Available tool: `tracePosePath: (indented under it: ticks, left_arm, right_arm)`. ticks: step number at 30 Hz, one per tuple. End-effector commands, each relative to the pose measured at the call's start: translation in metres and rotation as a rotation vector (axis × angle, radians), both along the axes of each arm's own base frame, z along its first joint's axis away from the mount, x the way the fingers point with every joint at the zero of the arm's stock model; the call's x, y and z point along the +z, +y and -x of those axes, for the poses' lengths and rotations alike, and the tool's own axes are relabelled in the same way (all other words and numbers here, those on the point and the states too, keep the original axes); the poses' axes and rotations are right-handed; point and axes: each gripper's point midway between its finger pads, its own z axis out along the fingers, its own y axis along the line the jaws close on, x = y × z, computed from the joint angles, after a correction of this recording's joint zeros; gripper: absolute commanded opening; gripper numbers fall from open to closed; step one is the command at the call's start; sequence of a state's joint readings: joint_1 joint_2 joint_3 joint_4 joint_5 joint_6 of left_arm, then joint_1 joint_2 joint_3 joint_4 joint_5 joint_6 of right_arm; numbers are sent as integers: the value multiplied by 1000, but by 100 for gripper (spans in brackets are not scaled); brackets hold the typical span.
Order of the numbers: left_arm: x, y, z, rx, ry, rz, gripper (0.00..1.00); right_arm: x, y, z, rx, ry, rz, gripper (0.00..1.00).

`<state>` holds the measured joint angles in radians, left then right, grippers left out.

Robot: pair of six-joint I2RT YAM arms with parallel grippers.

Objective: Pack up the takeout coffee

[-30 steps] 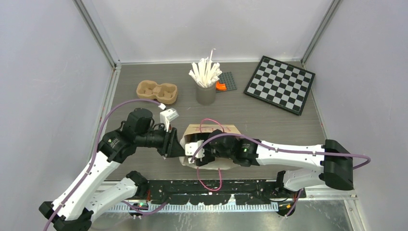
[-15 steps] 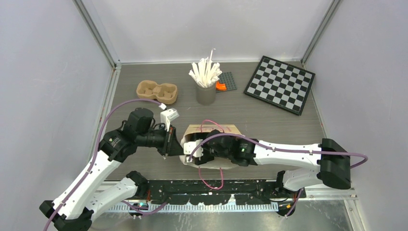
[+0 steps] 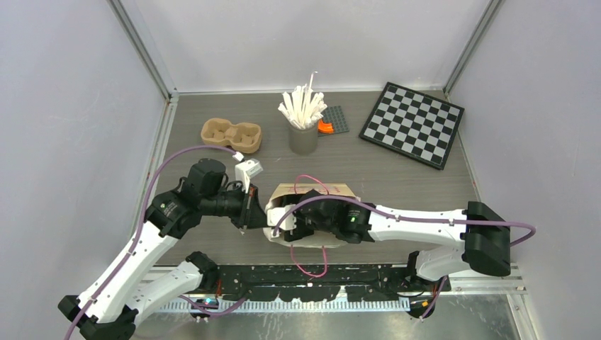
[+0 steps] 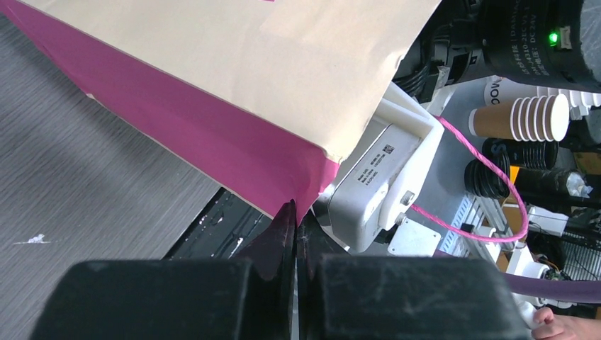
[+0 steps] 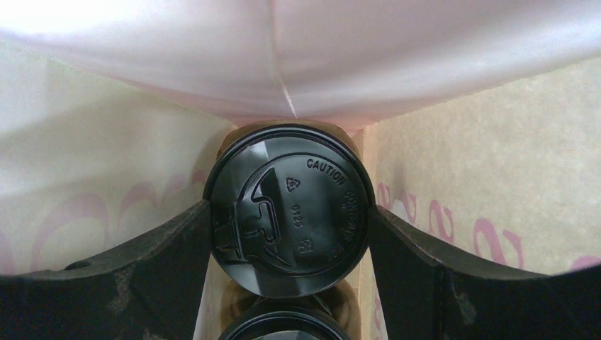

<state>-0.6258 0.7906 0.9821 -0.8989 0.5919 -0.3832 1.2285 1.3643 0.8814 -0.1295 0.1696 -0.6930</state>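
Pinching the bag (image 4: 248, 71) by its pink corner, the left gripper (image 4: 296, 219) is holding it low in the frame. Inside, mid-frame, the right gripper (image 5: 289, 221) is clasping a cup (image 5: 290, 191) by its black lid, with a second cup (image 5: 283, 331) showing below.

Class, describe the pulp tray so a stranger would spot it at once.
Look to the far left corner of the table. There, left of the grey cup of white sticks, lies the tray. Unlike the cup, it is low and tan, with two round empty hollows.
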Motion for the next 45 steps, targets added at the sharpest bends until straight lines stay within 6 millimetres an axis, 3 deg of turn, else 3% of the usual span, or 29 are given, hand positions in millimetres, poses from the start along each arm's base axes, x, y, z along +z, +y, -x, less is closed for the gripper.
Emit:
tracePosePath:
  ticks: [1,15,24,31,45]
  left_arm:
    - [12,-6,4,-40,-21,53,1]
    - [13,-7,3,-24,-17,64,0]
    - [15,-9,1,-21,-18,66,0]
    - [22,-13,-1,-20,-17,94,0]
    - [27,-16,-2,-15,-5,119,0]
  right_arm:
    - [-2,1,-10,-60,-4,2,63]
    - [-21,-8,-8,-81,13,44,63]
    - [2,-9,-13,-107,-4,28,64]
    - [-17,-12,-12,-113,11,66,65]
    - [-31,-15,-14,-133,11,82,67]
